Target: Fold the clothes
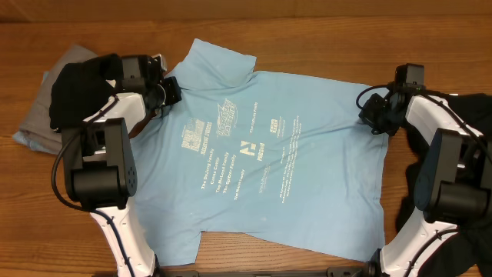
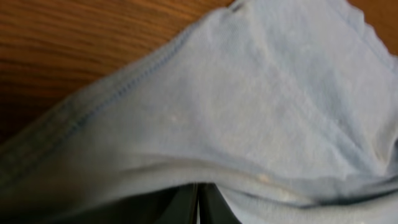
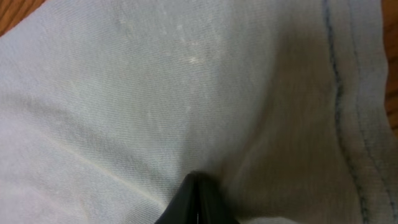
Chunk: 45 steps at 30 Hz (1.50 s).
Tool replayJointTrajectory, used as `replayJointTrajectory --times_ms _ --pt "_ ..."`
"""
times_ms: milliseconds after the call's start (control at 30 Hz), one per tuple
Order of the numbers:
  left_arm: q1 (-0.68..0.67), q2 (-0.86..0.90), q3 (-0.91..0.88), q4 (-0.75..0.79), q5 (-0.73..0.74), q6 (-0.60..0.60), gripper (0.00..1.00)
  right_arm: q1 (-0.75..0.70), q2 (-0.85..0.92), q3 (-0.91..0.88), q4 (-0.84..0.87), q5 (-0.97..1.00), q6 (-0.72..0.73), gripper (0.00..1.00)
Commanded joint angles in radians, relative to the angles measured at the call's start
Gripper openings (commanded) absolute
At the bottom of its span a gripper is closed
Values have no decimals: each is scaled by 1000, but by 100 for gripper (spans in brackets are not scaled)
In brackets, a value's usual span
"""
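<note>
The light blue T-shirt [image 1: 261, 154] with white lettering lies spread flat across the table, turned sideways. My left gripper [image 1: 164, 94] is at its upper left edge, below the sleeve. In the left wrist view its fingers [image 2: 198, 208] are shut, pinching a stitched fold of the blue fabric [image 2: 249, 106]. My right gripper [image 1: 370, 112] is at the shirt's upper right corner. In the right wrist view its fingers [image 3: 196, 199] are shut, with blue fabric [image 3: 155, 99] gathered at the tips beside a stitched hem.
A black garment [image 1: 77, 88] lies on a grey one [image 1: 42, 115] at the far left, next to the left arm. Another black garment [image 1: 473, 108] lies at the right edge behind the right arm. Bare wooden tabletop [image 1: 307, 42] runs along the back.
</note>
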Motion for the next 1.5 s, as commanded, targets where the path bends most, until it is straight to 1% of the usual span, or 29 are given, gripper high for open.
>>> replayJointTrajectory --times_ms 0,67,100,133,233,300,333,400,467,500,600,633,767,800,833,933,967,1033,1133,1167,1200,1233,1267,1333,1367,1400,1433,1467 --pt "2 37 120 -150 -44 6 8 -4 10 -10 2 98 -19 4" --pt "2 37 174 -251 -47 58 8 -8 10 -10 26 201 20 4" --pt "2 36 197 -293 -50 79 10 -13 11 -10 39 262 47 4" --pt "5 32 243 -367 -50 115 12 -30 11 -10 51 340 100 4" --pt "10 23 310 -455 -49 143 15 -83 11 -10 65 344 147 4" --pt "10 13 362 -503 -47 151 18 -129 10 4 66 232 106 7" --pt "10 9 391 -529 -47 152 19 -152 8 21 60 121 25 14" --pt "7 0 434 -563 -44 154 19 -181 -7 49 45 -74 -93 21" --pt "-1 -4 462 -598 -13 185 18 -190 -39 64 47 -212 -129 21" --pt "-6 -4 465 -613 4 196 18 -190 -54 69 48 -248 -129 20" --pt "-29 0 465 -679 19 233 16 -170 -96 73 53 -279 -123 14" --pt "-48 3 464 -702 19 265 15 -151 -99 73 45 -278 -98 11" --pt "-105 17 464 -697 -5 346 9 -90 -78 67 -5 -264 -18 6" --pt "-129 28 463 -667 -41 353 4 -55 -60 66 -19 -238 11 4" --pt "-140 36 462 -647 -57 355 4 -36 -47 66 -19 -220 19 4" --pt "-166 58 462 -589 -67 351 4 72 43 67 6 -34 156 4" --pt "-167 58 462 -590 -67 351 4 91 68 67 24 -4 173 4" --pt "-166 55 462 -606 -66 340 4 117 116 67 72 11 200 4" --pt "-162 51 462 -655 -66 339 9 133 174 67 182 11 279 4" --pt "-162 51 462 -671 -66 339 9 136 190 67 214 10 304 4" --pt "-162 51 462 -692 -65 335 13 139 209 67 256 9 335 4" --pt "-162 51 462 -706 -63 336 33 143 232 67 312 -1 364 4" --pt "-162 51 462 -712 -63 336 45 144 240 67 331 -5 375 4" --pt "-162 51 462 -709 -63 336 66 144 254 69 382 2 382 4" --pt "-162 51 462 -702 -64 336 95 144 251 73 381 6 376 4" --pt "-162 51 462 -691 -69 336 100 137 243 80 371 1 361 4" --pt "-162 51 462 -661 -77 336 97 124 220 99 335 -5 314 8" --pt "-162 51 462 -635 -78 336 91 114 197 110 309 -6 282 10"
